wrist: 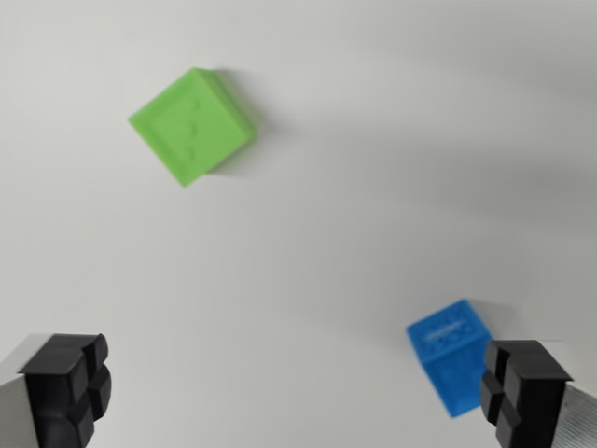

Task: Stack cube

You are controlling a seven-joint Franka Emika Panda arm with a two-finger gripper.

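Wrist view looks straight down on a plain white table (354, 224), matte and bare apart from soft grey shadows drifting across the upper right; nothing of the room beyond it comes into sight. Count the pieces: two cubes, one green, one blue, and two black fingertips, one in each bottom corner.

The gripper (294, 392) hangs with its jaws spread wide apart, nothing between them but the blue cube and white surface. One fingertip (67, 383) sits at the wrist view's left, the other fingertip (520, 387) at the wrist view's right, each backed by a sliver of grey metal.

The green cube (192, 125) lies well ahead of the jaws, toward the top of the picture and nearer the left finger's side, turned so a corner points down toward the gripper; faint raised marks show on its top face. The blue cube (451, 353) sits close in, just beside the right-hand fingertip on its inner side, its lower edge partly covered by that finger. Whether it touches the pad I cannot tell. The two cubes are well apart.
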